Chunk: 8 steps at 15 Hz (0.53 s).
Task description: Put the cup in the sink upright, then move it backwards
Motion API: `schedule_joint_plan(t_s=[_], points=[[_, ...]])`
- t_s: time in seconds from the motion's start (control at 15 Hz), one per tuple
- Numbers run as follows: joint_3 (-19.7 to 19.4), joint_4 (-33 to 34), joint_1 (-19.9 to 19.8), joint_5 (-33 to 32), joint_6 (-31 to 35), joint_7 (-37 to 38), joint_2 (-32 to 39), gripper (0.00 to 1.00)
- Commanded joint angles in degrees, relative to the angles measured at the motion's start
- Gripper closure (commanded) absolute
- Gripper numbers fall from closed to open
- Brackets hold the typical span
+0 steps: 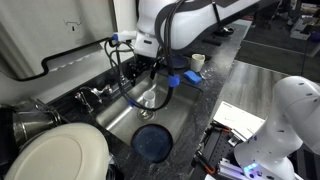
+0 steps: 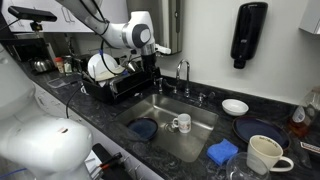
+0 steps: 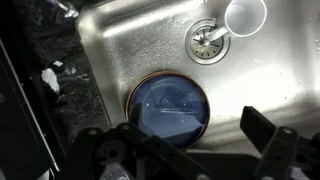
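Steel sink (image 2: 200, 135): we found the cup (image 2: 181, 123) upright inside already, pincer (image 3: 175, 135) spread and empty above; moving it back remained.

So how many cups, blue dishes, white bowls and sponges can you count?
Cups: 2, cup in the sink, cup on the counter.
Blue dishes: 2, dish in the sink, dish on the counter.
White bowls: 1, the white bowl.
Sponges: 1, the sponge.
Total: 6.
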Motion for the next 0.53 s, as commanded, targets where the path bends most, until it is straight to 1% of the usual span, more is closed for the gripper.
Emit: schedule_joint_plan(t_s=[0.0, 0.13, 0.2, 0.27, 0.33, 0.4, 0.47], points=[[-11.3, 0.0, 15.6, -5.6, 2.6, -2.2, 1.4, 0.00], [-17.7, -1.9, 25.2, -11.7, 2.1, 0.0, -0.9, 0.00], [-23.0, -0.7, 29.3, -11.5, 0.9, -0.8, -0.6, 0.00], [-6.9, -0.1, 13.6, -7.2, 1.0, -1.5, 1.2, 0.00], [-9.7, -0.1, 16.5, -7.6, 1.0, -1.7, 1.2, 0.00], [-21.2, -0.1, 28.0, -10.6, 0.8, 0.1, 0.3, 0.00], [-22.1, -0.1, 28.5, -10.7, 0.8, 0.0, 0.2, 0.00]])
